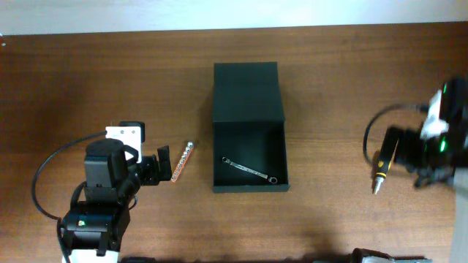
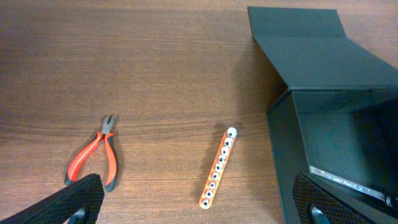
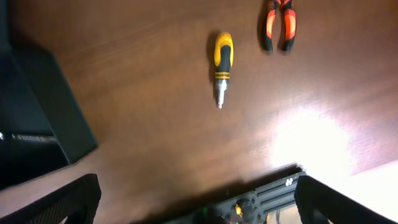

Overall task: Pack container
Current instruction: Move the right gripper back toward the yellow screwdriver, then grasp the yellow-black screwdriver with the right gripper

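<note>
We judge packing barely begun: the open green container [image 1: 256, 142] in the middle of the tabletop [image 1: 110, 80] holds only a wrench [image 1: 248, 169], while the bit strip [image 2: 217, 167], screwdriver [image 3: 222, 53] and pliers [image 2: 111, 158] lie outside, and the left tool [image 1: 161, 167] and right tool [image 3: 196, 186] hang spread and empty.

Black arms [image 1: 99, 172], looped black cables [image 1: 34, 191], green lights [image 1: 441, 144].

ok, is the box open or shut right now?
Open. The lid lies folded back flat behind the box, and the overhead view looks straight into the interior, where a wrench lies.
</note>
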